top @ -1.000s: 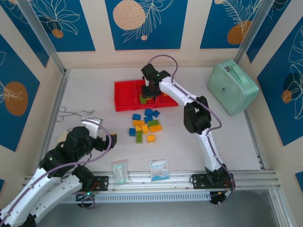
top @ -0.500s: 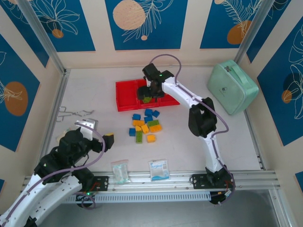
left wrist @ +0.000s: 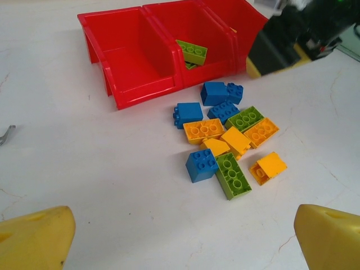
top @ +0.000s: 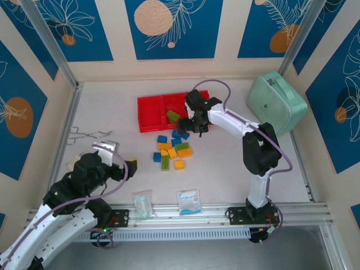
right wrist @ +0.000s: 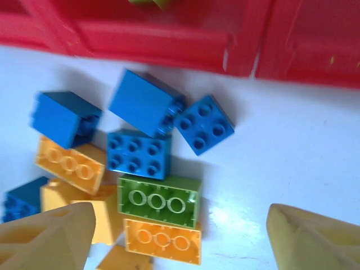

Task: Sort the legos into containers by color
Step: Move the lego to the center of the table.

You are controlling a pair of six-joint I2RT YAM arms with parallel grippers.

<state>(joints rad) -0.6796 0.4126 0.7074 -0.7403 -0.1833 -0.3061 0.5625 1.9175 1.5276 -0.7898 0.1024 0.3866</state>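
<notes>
Green brick (right wrist: 159,201) near the red tray (right wrist: 169,39): lower the spread, empty right hand (right wrist: 180,236) squarely astride its long sides.

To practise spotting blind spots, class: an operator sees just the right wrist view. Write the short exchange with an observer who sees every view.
Operator: Is anything inside the bins?
Observer: A green brick lies in the middle bin of the red tray.
Operator: Where is the other arm?
Observer: The left pincer hangs open to the left of the loose pile, touching nothing.
</notes>
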